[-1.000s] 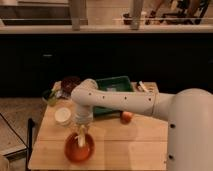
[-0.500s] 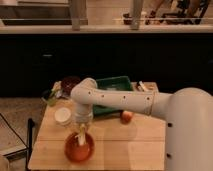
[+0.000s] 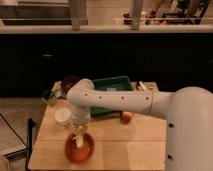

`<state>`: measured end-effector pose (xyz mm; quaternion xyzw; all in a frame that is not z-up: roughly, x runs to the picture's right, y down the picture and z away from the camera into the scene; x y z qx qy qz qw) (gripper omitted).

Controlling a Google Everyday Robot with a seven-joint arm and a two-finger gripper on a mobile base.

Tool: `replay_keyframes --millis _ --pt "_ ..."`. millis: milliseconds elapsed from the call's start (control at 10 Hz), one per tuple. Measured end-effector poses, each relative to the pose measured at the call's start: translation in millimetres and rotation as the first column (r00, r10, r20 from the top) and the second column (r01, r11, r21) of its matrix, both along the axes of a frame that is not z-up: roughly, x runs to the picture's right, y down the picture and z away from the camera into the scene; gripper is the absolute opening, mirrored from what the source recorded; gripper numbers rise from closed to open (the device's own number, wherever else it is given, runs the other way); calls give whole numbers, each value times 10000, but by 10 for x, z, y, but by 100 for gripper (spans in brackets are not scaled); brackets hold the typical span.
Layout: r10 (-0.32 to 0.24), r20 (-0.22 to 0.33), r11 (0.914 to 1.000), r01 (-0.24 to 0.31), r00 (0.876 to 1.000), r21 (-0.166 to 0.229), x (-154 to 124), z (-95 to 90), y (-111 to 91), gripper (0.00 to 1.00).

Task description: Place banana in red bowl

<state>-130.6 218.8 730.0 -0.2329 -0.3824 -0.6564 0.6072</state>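
The red bowl sits on the wooden table near its front left. My gripper hangs straight down from the white arm, right over the bowl's middle. It is opening to let go of the banana, a slim pale-yellow piece upright with its lower end inside the bowl's rim. I cannot tell whether the banana touches the bowl's bottom.
A small white cup stands just left of the arm, behind the bowl. A round orange-red fruit lies to the right. A green tray and a dark maroon bowl are at the back. The table's front edge is close to the bowl.
The gripper has started to open, the arm's elbow has shifted slightly, and the gripper stays over the red bowl with the banana in it.
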Motion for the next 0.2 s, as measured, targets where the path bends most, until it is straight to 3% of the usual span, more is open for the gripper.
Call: replay_keyframes --millis 200 --pt "-19 20 10000 19 10000 5 -10 -10 -2 80"
